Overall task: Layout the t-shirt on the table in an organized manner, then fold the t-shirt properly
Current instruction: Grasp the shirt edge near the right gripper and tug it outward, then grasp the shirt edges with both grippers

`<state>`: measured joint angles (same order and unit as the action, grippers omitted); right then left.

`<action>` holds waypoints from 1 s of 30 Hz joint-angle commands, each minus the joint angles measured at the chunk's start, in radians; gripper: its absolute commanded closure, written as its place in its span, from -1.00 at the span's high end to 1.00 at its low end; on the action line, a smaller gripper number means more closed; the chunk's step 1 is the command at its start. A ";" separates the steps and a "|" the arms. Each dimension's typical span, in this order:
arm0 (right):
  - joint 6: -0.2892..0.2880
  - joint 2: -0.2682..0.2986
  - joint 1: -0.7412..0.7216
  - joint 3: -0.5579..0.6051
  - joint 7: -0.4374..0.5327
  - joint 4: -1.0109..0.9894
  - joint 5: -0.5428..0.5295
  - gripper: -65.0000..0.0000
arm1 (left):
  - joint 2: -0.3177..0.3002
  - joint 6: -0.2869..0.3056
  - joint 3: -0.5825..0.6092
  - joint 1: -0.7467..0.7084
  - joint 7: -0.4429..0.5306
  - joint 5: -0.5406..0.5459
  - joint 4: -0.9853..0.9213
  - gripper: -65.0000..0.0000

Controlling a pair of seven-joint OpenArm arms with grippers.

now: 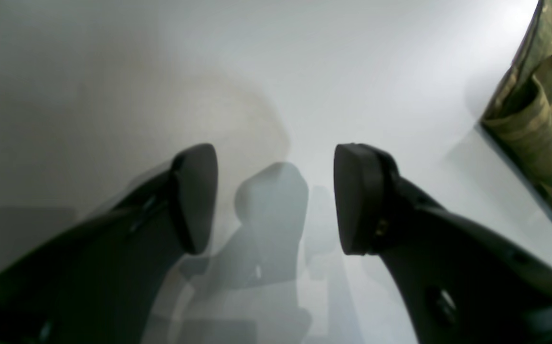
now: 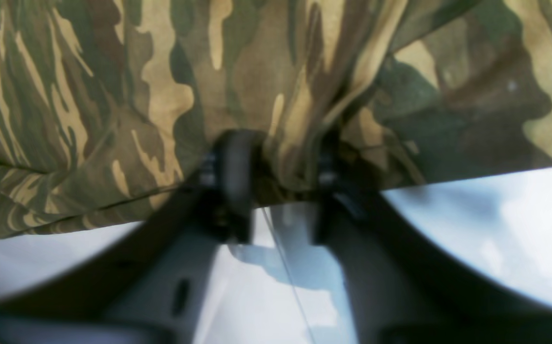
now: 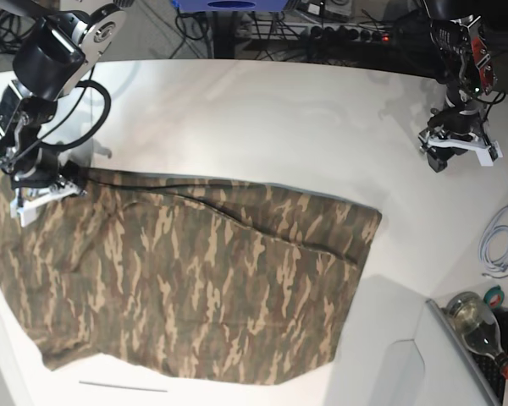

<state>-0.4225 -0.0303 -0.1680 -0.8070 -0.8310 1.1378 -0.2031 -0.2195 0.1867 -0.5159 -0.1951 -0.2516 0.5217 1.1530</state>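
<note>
Left wrist view: black left gripper [image 1: 276, 198] spread wide, pads apart, nothing between, hovering over smooth white tabletop [image 1: 276, 71]. Edge of soft camouflage-print cloth t-shirt [image 1: 543, 119] at right edge of frame, apart from gripper.

Right wrist view: black right gripper [image 2: 281, 177] pinching a bunched fold of shirt hem; cloth pressed between both pads at frame centre. Shirt fills upper half of frame, white tabletop in lower half w/ thin dark seam line [image 2: 285, 272] running down from gripper.

Base view: shirt spread mostly flat across centre and lower left of frame, some creases. Right gripper at shirt's upper-left corner, left edge of frame. Left gripper at upper right, well apart from shirt. Glass bottle [image 3: 478, 326] at lower right corner.
</note>
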 commanded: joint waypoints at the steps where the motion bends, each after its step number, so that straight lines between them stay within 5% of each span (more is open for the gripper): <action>1: -0.003 0.013 -0.021 0.005 0.012 0.012 -0.011 -0.89 | -0.018 0.007 -0.003 0.004 0.019 0.004 0.017 0.14; 2: -0.003 0.013 -0.028 0.005 0.012 0.012 -0.011 -1.00 | -0.018 0.007 -0.003 0.006 0.019 0.004 0.017 0.14; 17: -0.005 0.022 -0.133 0.076 0.012 0.009 -0.008 -0.99 | -0.016 0.010 -0.003 0.006 0.019 0.004 0.020 0.14; 22: -0.005 0.039 -0.203 0.136 0.016 -0.003 -0.008 -0.99 | -0.013 0.107 -0.003 0.003 0.018 0.004 0.020 0.14; 30: -0.005 0.092 -0.334 0.139 0.098 -0.230 -0.006 -0.94 | -0.011 0.178 -0.003 -0.007 0.016 0.002 0.018 0.14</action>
<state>-0.4229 0.0555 -0.4751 -0.6682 -0.7406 0.8913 -0.1982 -0.2180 0.3531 -0.5156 -0.2005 -0.2535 0.5175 1.1549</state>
